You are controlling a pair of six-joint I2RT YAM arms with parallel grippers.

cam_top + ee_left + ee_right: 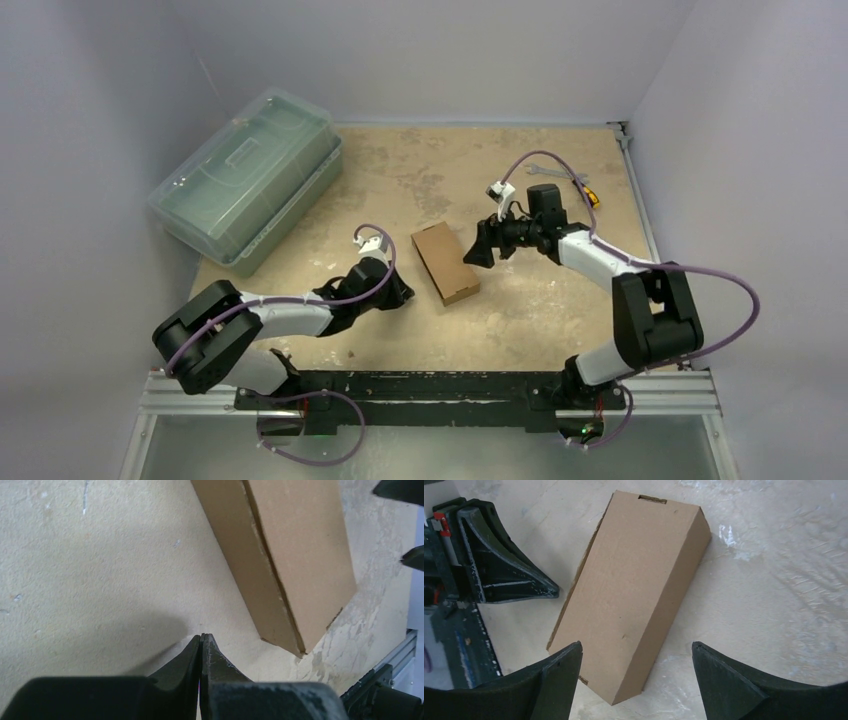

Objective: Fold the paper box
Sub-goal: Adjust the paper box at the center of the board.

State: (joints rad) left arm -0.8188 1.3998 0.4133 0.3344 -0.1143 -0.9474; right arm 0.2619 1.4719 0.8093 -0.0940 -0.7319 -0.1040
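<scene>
The paper box [445,262] is a plain brown closed carton lying flat on the table between both arms. In the left wrist view the paper box [290,555] lies ahead and to the right of my left gripper [201,637], which is shut with nothing in it, just left of the carton. My right gripper [478,250] stands open beside the carton's right side, apart from it. In the right wrist view the paper box [634,595] lies ahead of my right gripper [636,647], its near corner between the spread fingers. The left gripper [504,572] shows beyond it.
A large translucent green plastic case [245,178] stands at the back left. A wrench [545,170] and a small yellow-and-black tool [590,195] lie at the back right. A metal rail [430,395] runs along the near table edge.
</scene>
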